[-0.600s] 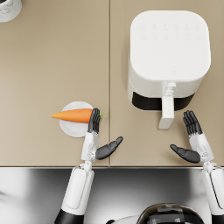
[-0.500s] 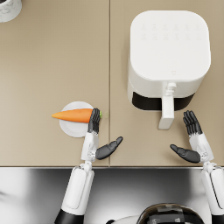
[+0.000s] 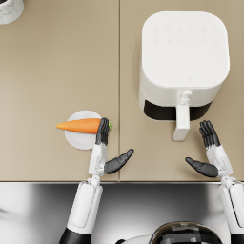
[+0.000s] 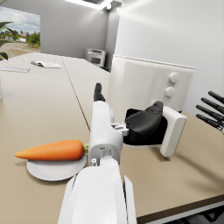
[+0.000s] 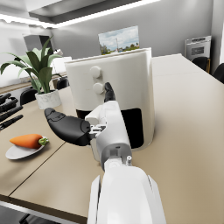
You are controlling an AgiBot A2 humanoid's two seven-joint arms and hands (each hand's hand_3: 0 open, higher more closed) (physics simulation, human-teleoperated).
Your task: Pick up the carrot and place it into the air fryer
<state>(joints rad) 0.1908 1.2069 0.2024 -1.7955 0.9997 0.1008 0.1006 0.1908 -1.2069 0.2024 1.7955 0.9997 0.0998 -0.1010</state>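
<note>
An orange carrot lies on a small white plate, its green stem end toward the right; it shows too in the left wrist view and the right wrist view. My left hand is open, its fingertips over the plate beside the carrot's stem end, thumb spread to the right. The white air fryer stands at the back right with its drawer handle toward me. My right hand is open just right of that handle and holds nothing.
A white pot with a plant stands at the far left corner of the tan counter. The counter's front edge runs just behind both wrists, with a steel surface below it.
</note>
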